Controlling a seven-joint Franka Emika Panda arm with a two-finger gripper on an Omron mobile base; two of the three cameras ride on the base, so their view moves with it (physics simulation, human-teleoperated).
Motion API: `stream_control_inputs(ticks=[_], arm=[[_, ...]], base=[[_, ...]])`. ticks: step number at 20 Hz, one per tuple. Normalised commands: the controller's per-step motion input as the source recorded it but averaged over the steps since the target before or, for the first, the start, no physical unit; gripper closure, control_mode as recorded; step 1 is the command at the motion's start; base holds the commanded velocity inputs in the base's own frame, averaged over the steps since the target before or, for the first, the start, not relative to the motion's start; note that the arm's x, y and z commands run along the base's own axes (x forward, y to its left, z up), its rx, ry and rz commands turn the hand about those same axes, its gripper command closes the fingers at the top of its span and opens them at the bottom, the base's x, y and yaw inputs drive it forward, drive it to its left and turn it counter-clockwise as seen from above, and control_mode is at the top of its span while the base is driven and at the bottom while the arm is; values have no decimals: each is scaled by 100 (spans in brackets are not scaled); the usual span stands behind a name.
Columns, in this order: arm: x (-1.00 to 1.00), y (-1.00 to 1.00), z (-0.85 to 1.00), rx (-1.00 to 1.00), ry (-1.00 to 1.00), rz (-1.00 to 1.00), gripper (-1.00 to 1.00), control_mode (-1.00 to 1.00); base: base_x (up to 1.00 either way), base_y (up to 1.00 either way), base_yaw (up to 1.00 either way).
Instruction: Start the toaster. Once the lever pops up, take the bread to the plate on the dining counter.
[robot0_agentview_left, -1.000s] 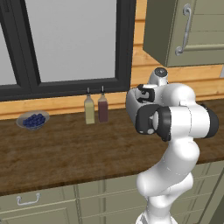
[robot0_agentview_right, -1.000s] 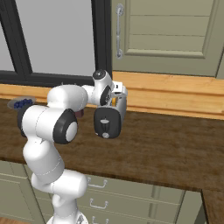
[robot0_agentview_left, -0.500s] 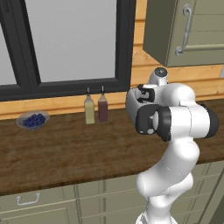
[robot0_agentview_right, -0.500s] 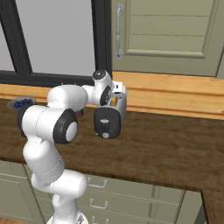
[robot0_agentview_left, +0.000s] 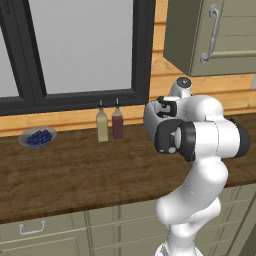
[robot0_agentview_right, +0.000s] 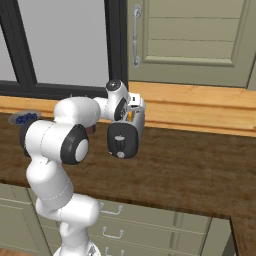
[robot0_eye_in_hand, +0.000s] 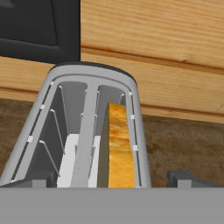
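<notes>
Toaster (robot0_agentview_right: 123, 140): boxy light-grey unit, upright on the wood-grain tabletop (robot0_agentview_right: 190, 170) toward its back edge, just below the wooden wall trim; dark front panel with a lever knob faces the tabletop's front edge.

Bread (robot0_eye_in_hand: 119, 146): one tan slice standing on edge in the slot nearer the hand view's right, top still down inside the slot, so not yet raised for lifting straight up.

Gripper (robot0_agentview_right: 134, 111): poised directly above the toaster's top, jaws spread wide, holding nothing; judged to be lined up over the slots for a reach down.

Two bottles (robot0_agentview_left: 110, 124): side by side at the back edge.

Bowl of blueberries (robot0_agentview_left: 37, 137): well apart from the bottles, toward the back left corner.
</notes>
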Motion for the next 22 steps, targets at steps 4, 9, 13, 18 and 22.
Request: stream_control_inputs(ticks=[4, 9, 13, 18, 22], arm=[[0, 0, 0, 0, 0, 0, -100, -100], [0, 0, 0, 0, 0, 0, -100, -100], [0, 0, 0, 0, 0, 0, -100, -100], [0, 0, 0, 0, 0, 0, -100, -100], [0, 0, 0, 0, 0, 0, -100, -100]], base=[[0, 0, 0], [0, 0, 0], [0, 0, 0], [0, 0, 0], [0, 0, 0]])
